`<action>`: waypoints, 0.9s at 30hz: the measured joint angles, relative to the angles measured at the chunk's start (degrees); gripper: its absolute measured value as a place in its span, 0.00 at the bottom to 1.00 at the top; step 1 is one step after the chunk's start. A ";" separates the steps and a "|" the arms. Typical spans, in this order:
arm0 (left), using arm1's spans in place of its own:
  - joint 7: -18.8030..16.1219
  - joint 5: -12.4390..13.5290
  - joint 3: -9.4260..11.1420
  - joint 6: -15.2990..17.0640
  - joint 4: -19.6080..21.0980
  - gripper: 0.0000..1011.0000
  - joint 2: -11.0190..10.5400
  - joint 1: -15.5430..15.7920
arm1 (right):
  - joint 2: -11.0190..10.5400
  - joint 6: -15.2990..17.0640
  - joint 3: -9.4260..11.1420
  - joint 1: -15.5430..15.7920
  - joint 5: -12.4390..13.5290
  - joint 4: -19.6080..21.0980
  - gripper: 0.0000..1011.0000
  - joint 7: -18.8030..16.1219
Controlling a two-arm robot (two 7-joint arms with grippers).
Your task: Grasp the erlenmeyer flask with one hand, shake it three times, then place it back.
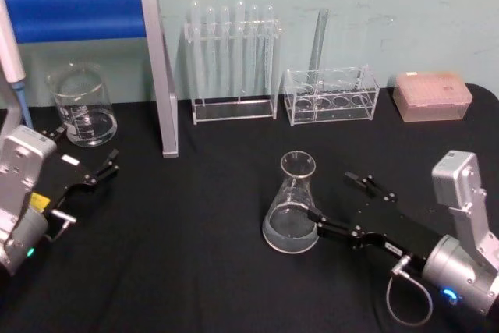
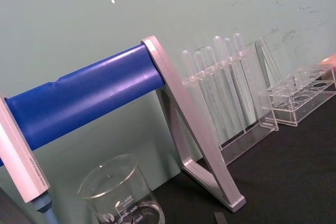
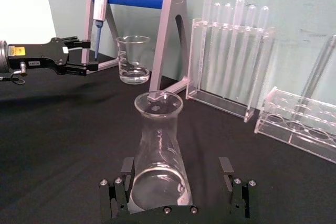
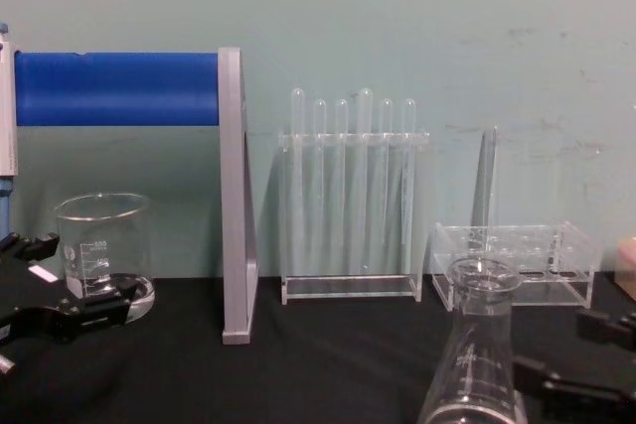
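Right gripper [image 1: 331,196] wide beside erlenmeyer flask [image 1: 292,208], perhaps touching; rack [image 1: 234,111] behind; left gripper [image 1: 87,148] spread near beaker [image 1: 82,107].

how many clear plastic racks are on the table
2. A tall rack stands at the back centre, holding a row of test tubes; a low rack sits just to its right, holding one long tube.

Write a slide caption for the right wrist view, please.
Open right gripper approaches the upright erlenmeyer flask on the black table.
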State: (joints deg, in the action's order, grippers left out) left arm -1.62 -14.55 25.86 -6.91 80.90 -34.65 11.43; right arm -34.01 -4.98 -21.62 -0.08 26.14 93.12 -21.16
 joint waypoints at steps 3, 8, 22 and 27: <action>0.00 0.00 0.00 0.00 0.00 0.99 0.00 0.00 | 0.87 0.20 -0.34 -0.69 -0.74 -0.45 0.99 -0.16; 0.00 0.00 0.00 0.00 0.00 0.99 0.00 0.00 | 2.85 0.54 -1.09 -2.40 -2.31 -1.87 0.99 -0.22; 0.00 0.00 0.00 0.00 0.00 0.99 0.00 0.00 | 8.03 1.15 -1.87 -6.79 -4.95 -5.57 0.99 -1.50; 0.00 0.00 0.00 0.00 0.00 0.99 0.00 0.00 | 9.42 1.53 -1.68 -7.69 -5.47 -6.60 0.99 -1.90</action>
State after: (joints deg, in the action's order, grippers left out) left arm -1.62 -14.55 25.86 -6.91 80.90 -34.64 11.43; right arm -24.60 -3.45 -23.30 -7.78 20.67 86.52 -23.05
